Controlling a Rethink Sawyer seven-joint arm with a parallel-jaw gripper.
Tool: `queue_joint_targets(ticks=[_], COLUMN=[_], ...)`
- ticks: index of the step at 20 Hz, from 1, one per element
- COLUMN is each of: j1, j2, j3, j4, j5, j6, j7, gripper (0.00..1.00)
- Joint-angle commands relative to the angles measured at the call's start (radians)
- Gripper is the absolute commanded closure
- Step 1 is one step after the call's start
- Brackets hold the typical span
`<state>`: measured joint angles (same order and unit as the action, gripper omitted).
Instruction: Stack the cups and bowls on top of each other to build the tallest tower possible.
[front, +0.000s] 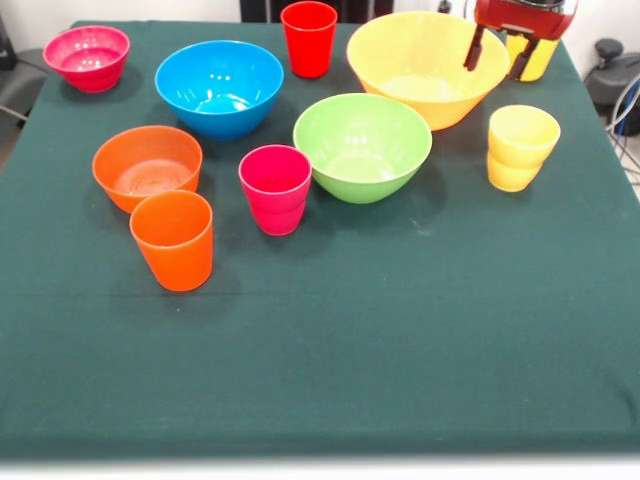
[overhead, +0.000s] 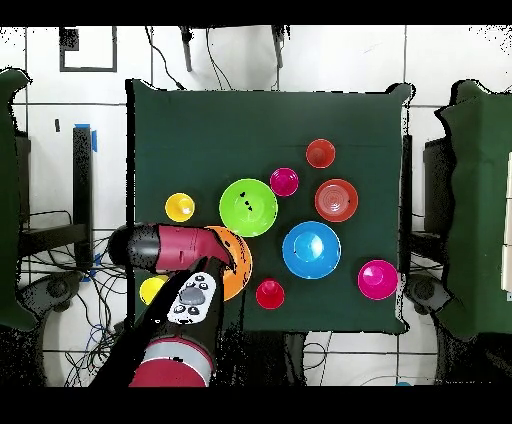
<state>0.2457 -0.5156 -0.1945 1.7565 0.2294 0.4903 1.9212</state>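
Nothing stacked yet; all pieces stand apart on the table.

Taking the green bowl as landmark, left to right:
- pink bowl far left
- orange bowl
- orange cup
- blue bowl
- pink cup just left
- red cup behind
- yellow bowl behind-right
- yellow cup right

The gripper hangs over the yellow bowl's right rim, fingers apart, holding nothing.

Risk: a descent could clip the rim and tip the bowl.

No readable writing.

On the green counter all bowls and cups stand apart, none stacked. The gripper hangs over the right rim of the yellow bowl, its jaws apart. The green bowl stands just before it.
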Motion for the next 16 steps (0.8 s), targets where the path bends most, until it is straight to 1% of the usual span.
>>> queue_joint_targets(ticks=[1, 8, 16], j1=[0.008, 0.002, 0.005], j2=[0.052, 0.058, 0.087], j3=[0.052, 0.06, 0.055], j4=[-0.075, -0.071, -0.097], j5=[0.032, 0.028, 0.025], j6=[0.042, 0.027, 0.021], j7=[0.196, 0.191, 0.192], gripper=[0.0, 0.0, 0.0])
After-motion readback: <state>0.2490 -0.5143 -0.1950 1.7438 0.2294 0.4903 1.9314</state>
